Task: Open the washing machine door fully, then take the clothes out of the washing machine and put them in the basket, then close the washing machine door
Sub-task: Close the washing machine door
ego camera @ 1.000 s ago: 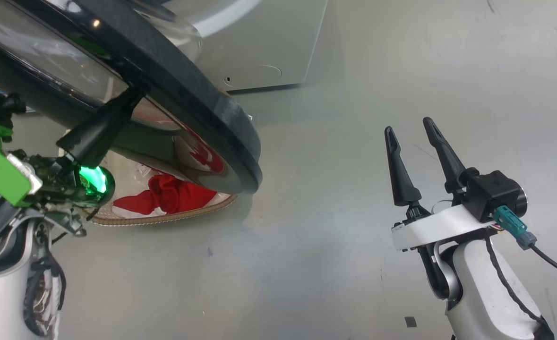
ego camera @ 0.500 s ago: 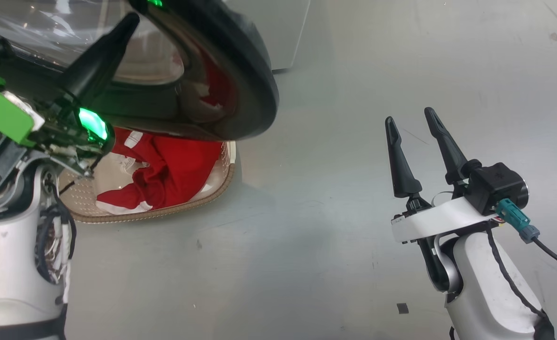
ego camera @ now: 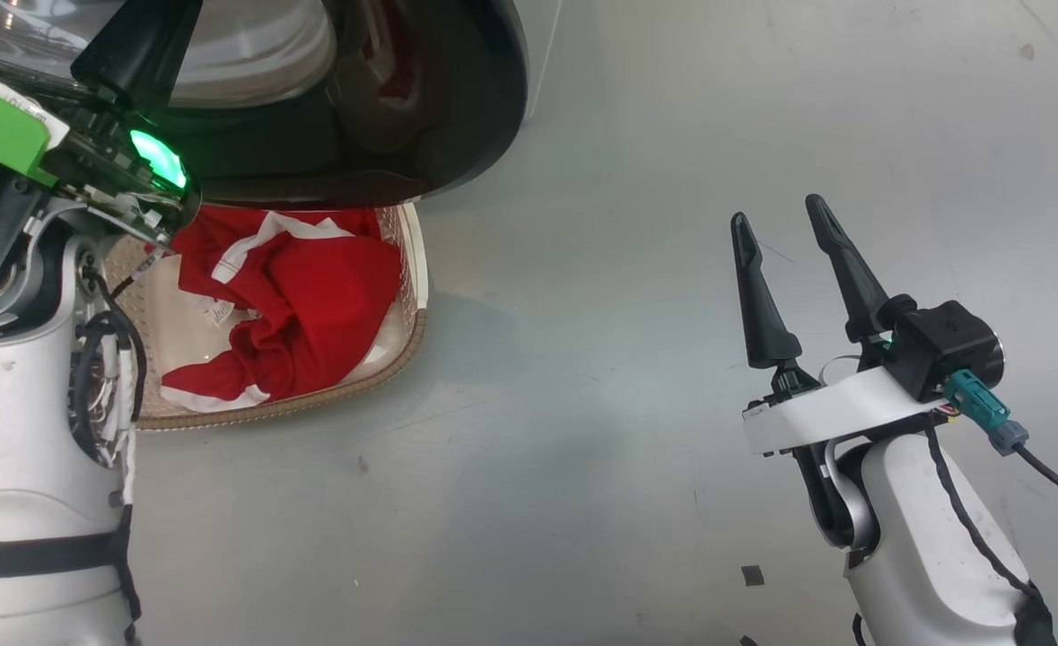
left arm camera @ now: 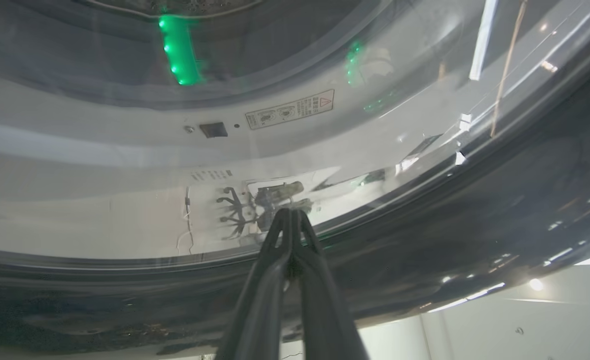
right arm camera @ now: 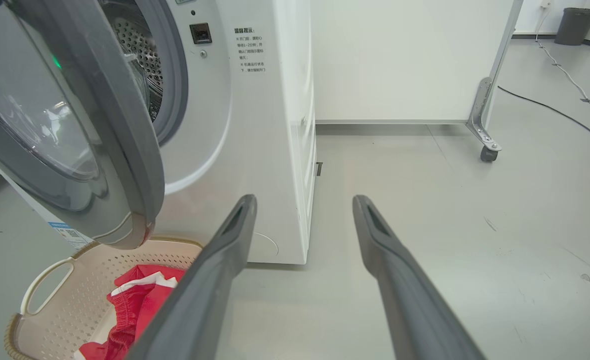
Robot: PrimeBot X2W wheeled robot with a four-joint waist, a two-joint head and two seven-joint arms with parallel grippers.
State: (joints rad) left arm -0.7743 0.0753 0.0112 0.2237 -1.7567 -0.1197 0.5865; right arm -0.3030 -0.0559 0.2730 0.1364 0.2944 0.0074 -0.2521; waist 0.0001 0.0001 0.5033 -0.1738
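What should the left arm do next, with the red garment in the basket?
Probably push the washing machine door toward the washing machine with the shut left gripper, whose tips appear to rest against its glass edge. The red garment lies in the basket and the door hangs ajar, so only closing remains.

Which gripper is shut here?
The left gripper, its fingers pressed together at the black rim of the washing machine door; the right gripper stands open over the floor, holding nothing.
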